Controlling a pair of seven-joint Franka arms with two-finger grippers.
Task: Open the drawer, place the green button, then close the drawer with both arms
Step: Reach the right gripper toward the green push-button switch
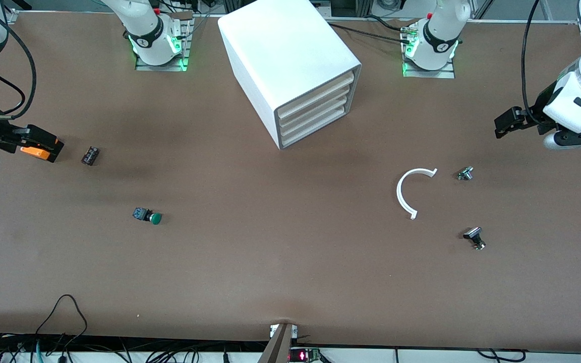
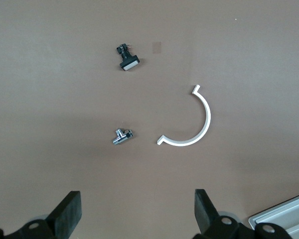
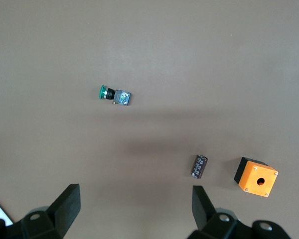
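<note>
1. Cabinet (image 1: 290,70): one white unit, standing between the two arm bases. Four drawers counted, all pushed in; their beige fronts (image 1: 315,113) face the front camera at an angle. Only a corner of the cabinet enters the left wrist view.
2. Button (image 1: 148,216): one, green cap, lying on its side on the table toward the right arm's end, nearer the front camera than the cabinet. Untouched.
3. The right wrist view shows the whole orange box (image 3: 256,178); in the front view it is partly hidden under the right gripper. One dark cylinder (image 1: 90,155) lies beside it.
4. Toward the left arm's end: one white curved strip (image 1: 409,191), one small metal fitting (image 1: 465,173), one black-capped button (image 1: 474,237).
5. Right gripper (image 3: 134,206): jaws spread wide, holding nothing, above the orange box.
6. Left gripper (image 2: 137,211): jaws spread wide, empty, over the table's end.
</note>
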